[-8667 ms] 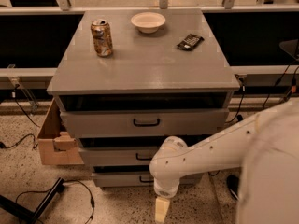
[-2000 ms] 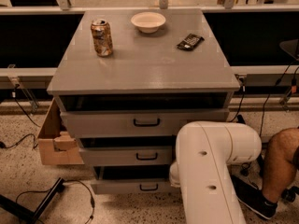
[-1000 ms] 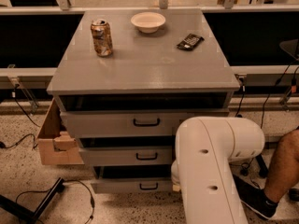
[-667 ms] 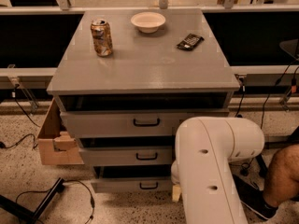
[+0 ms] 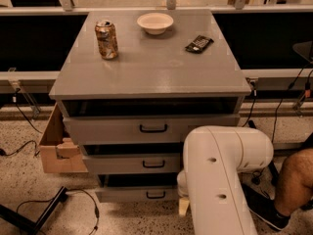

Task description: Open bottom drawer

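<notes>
The bottom drawer (image 5: 128,194) is sitting lowest in the grey cabinet, just above the speckled floor (image 5: 29,190). Its narrow front is showing a small black handle (image 5: 155,195), and a dark gap is running above it, under the middle drawer (image 5: 124,163). The top drawer (image 5: 117,129) is sitting widest of the three.

The robot's hand (image 5: 183,206) is hanging low at the right end of the bottom drawer's front, close to the floor. Only a pale tip of it is peeking out from behind the big white arm (image 5: 220,180), so I cannot tell whether it is spread or pressed together, or whether it is touching the drawer.

On the counter (image 5: 146,70) a drink can (image 5: 106,39) is standing upright at the left. A white bowl (image 5: 155,22) is resting near the back, and a dark packet (image 5: 199,43) is lying to the right. A cardboard box (image 5: 55,150) is sitting on the floor against the cabinet's left side. A person's leg (image 5: 296,180) is showing at the right edge.
</notes>
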Controlling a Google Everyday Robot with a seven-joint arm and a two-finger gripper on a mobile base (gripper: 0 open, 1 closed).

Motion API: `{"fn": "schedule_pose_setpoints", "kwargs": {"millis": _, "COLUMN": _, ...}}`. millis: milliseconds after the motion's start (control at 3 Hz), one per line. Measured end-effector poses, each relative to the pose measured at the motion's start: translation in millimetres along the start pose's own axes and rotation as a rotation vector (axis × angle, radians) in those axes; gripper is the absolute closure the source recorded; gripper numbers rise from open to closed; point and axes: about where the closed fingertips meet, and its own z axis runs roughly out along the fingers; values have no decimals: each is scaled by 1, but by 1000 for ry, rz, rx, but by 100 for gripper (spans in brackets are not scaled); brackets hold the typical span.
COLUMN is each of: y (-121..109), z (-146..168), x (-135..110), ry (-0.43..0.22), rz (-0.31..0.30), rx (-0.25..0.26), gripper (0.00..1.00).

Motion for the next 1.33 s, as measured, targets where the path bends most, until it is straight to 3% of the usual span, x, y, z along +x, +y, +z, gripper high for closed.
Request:
{"fn": "schedule_pose_setpoints", "kwargs": {"millis": 333, "y": 33, "z": 20, "x": 7, "ry": 20, "rz": 12, "rx": -89, "gripper": 18}}
{"fn": "schedule_pose_setpoints", "kwargs": {"millis": 667, "y": 56, "z": 9, "x": 21, "ry": 56, "rz": 21, "rx": -130, "gripper": 41}}
{"fn": "schedule_pose_setpoints", "kwargs": {"millis": 1000, "y": 59, "z": 3, "x": 22, "ry": 59, "rz": 23, "rx": -134, "gripper": 69}}
{"fn": "schedule_pose_setpoints", "kwargs": {"millis": 1333, "y": 58, "z": 2, "x": 22, "ry": 59, "rz": 23, "rx": -134, "gripper": 56}}
